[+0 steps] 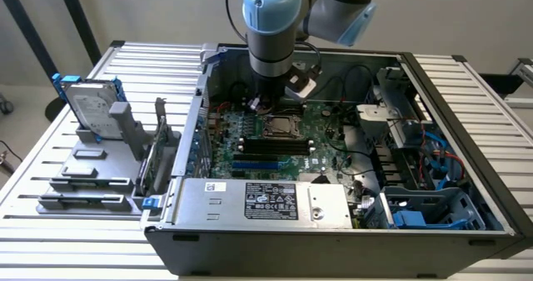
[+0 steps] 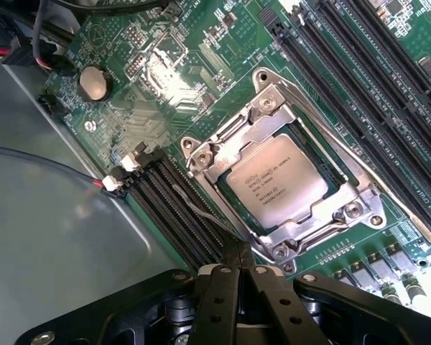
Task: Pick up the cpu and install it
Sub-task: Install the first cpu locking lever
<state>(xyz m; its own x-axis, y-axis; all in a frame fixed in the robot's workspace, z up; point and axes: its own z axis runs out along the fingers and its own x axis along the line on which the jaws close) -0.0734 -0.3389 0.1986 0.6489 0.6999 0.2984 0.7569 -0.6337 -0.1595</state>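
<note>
An open dark-grey metal computer case (image 1: 333, 231) is seen lying on its side on a white slatted tabletop (image 1: 50, 168), with the grey-and-blue robot arm (image 1: 271, 25) reaching down into it from above. Inside the case, a green motherboard (image 2: 172, 79) is laid flat, crossed by long black memory slots (image 2: 359, 72). Near the board's middle a square black-and-metal socket frame (image 2: 273, 100) is mounted, and within it the small flat square cpu with a silver-grey metal top (image 2: 276, 183) is seated. The chip appears to lie level and square to the frame, its printed face turned up, so the placement is judged to be largely made.

The black gripper (image 2: 237, 269) is clenched shut with nothing between its jaws, and its tip is held just beside the socket's edge, apart from the chip, over the farther bank of memory slots.

For the work to be done well, the cpu should be checked for flat, even seating on all four sides before any force is applied. Pressure is best kept off the chip's top and off the fine parts of the board around the socket. Any contact with the frame or its thin wire lever (image 2: 201, 212) should be made slowly and straight, so that the chip is not tilted or dragged.
</note>
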